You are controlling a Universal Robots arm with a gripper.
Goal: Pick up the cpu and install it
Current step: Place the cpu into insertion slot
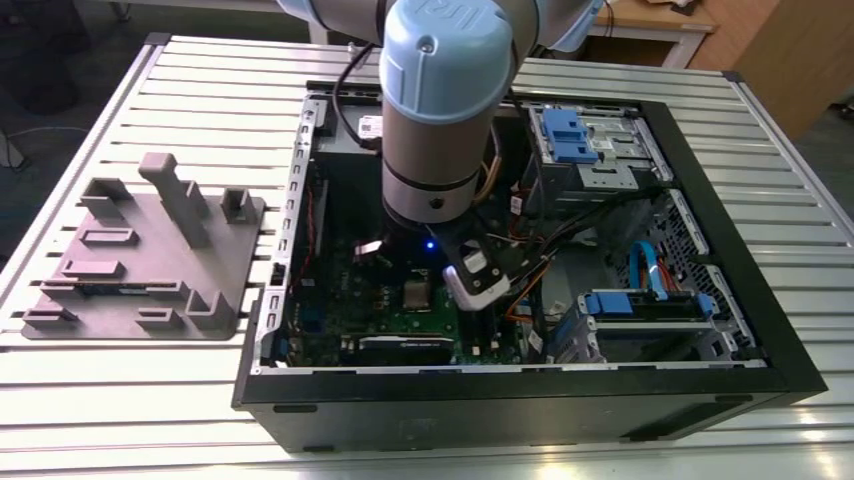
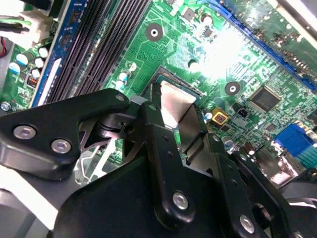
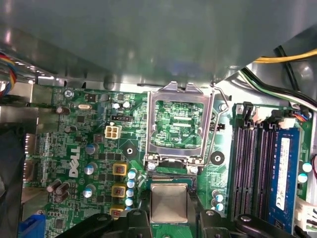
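Slatted metal table (image 1: pixel 120 400), bearing an open black computer case (image 1: pixel 534 405) and, at the exterior view's left, a grey plastic tray (image 1: pixel 147 250) of moulded holders. Robot arm (image 1: pixel 434 120) reaching straight down into the case, its thick wrist covering the middle of the green motherboard (image 1: pixel 327 310) in the exterior view. Blue drive brackets (image 1: pixel 567 135) and a tangle of cables (image 1: pixel 561 235) toward the exterior view's right, partly behind the arm.

In the first wrist view, grey case wall (image 3: pixel 148 39) beyond the board, then the silver socket frame (image 3: pixel 178 124) swung open, bare board visible through its window. Black memory slots (image 3: pixel 252 168) and one blue-labelled memory stick (image 3: pixel 285 171) just beside the frame, cut off at the picture's edge.

Below the frame, the gripper (image 3: pixel 169 206) clenched on the cpu (image 3: pixel 169 198), one black finger (image 3: pixel 142 215) touching each of two opposite sides. Metal top of the cpu facing up, level, directly over the dark socket (image 2: pixel 171 78), between frame hinge and gripper body. Near edge of the cpu hidden by the fingers in the second wrist view. Seated in the socket or held just above it: not possible to tell.
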